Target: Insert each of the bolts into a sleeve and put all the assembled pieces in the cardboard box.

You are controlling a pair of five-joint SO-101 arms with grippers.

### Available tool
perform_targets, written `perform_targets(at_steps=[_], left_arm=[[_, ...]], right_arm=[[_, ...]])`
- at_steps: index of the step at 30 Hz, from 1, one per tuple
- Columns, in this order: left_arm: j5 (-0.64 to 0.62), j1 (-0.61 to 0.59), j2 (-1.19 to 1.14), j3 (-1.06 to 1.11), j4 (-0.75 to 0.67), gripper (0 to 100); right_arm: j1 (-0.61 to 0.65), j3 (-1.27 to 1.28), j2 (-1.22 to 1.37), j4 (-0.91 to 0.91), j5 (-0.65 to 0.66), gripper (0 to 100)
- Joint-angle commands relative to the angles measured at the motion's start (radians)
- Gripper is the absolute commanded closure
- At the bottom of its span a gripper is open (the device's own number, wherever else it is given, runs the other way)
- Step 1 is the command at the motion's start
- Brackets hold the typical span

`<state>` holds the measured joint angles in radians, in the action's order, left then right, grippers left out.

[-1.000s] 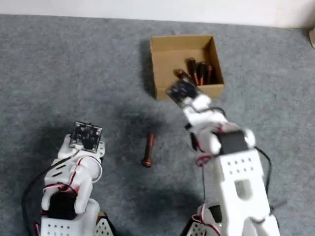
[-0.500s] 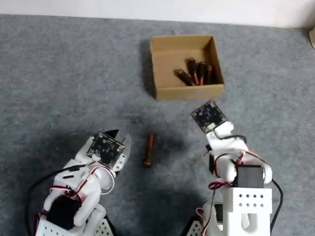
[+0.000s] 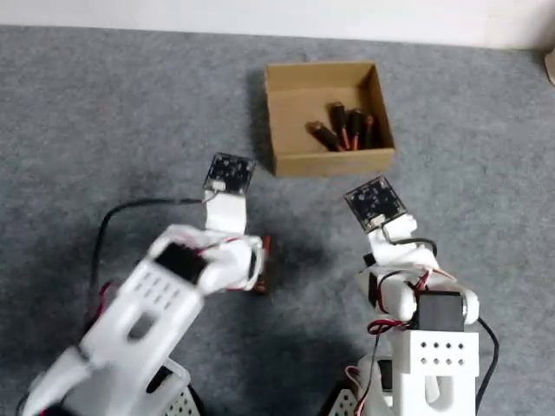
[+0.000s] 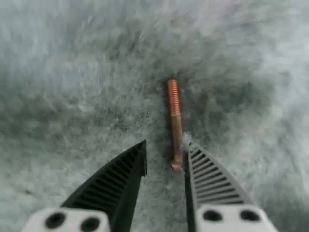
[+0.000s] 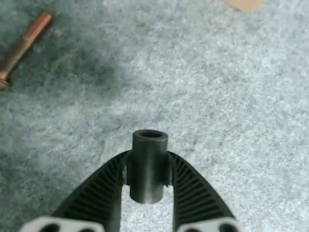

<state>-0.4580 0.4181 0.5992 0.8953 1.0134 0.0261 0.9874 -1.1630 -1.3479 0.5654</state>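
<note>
Our left fingers [image 4: 120, 179] gape about the bolt [image 4: 175, 121] — set to pinch. We clamp the sleeve [image 5: 147, 166] in the right fingers [image 5: 193, 188] (bore outward, for insertion).

- Bright, diffuse light from the right; carpet [image 3: 104, 113] evenly lit.
- The cardboard box [image 3: 329, 162] throws a soft shadow to its left.
- Right wrist view: dark shadow patch beside bolt [image 5: 21, 46].

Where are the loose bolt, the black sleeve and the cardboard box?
bolt [image 4: 175, 124]: left wrist view, middle of its shank.
sleeve [image 5: 147, 169]: right wrist view, its side wall.
cardboard box [image 3: 334, 162]: high view, its near wall.
</note>
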Motion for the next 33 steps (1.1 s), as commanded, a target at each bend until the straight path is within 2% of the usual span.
perform_targets(at_steps=[1, 8, 17, 23, 28, 33], left_arm=[[-0.06, 0.03, -0.174, -0.076, -0.034, 87], [-0.135, 0.058, -0.443, -0.104, -0.155, 87], [-0.129, 0.056, -0.625, -0.234, -0.16, 87], [-0.13, 0.059, -0.615, -0.312, -0.153, 87], [-0.135, 0.099, -0.492, -0.392, -0.017, 87], [-0.137, 0.119, -0.447, -0.364, -0.009, 87]], right_arm=[[-0.008, 0.039, -0.015, 0.031, -0.009, 99.3], [-0.01, 0.193, -0.015, 0.186, -0.011, 99.3], [-0.012, 0.298, -0.015, 0.237, -0.015, 99.3], [-0.008, 0.352, -0.016, 0.334, -0.061, 99.3], [-0.008, 0.354, -0.016, 0.338, -0.068, 99.3], [-0.01, 0.369, -0.016, 0.34, -0.066, 99.3]])
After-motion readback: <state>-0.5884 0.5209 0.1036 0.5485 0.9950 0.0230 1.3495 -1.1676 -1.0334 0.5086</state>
